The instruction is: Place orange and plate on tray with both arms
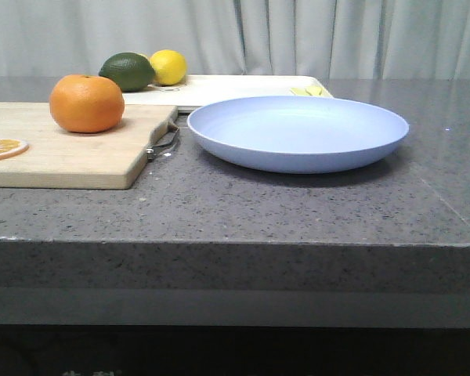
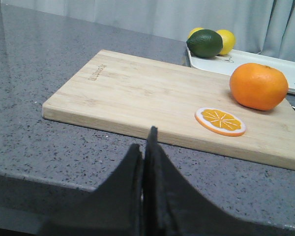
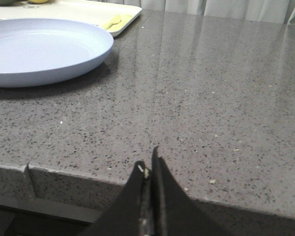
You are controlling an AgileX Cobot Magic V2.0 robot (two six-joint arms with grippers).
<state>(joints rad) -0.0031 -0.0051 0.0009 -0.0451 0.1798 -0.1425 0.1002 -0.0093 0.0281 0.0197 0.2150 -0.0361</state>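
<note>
On the grey stone counter ahead of me, nothing is in my grasp. My left gripper has its fingers pressed together, empty, hovering at the counter's near edge, short of the wooden cutting board. My right gripper is likewise closed on nothing, poised over the near edge with bare counter in front of it.

From the front, the orange sits at about ten o'clock, resting on the far part of the cutting board, near the board's metal handle. An orange slice lies flat on the board, just beside the fruit on the nearer side.

The plate rests directly on the counter at about one o'clock, right of the board and apart from it. Behind both, toward twelve o'clock, lies the tray; the plate's far rim hides part of its front edge. At the tray's left end sit a dark green fruit and a lemon, touching. Something small and yellow lies at its right end.
</note>
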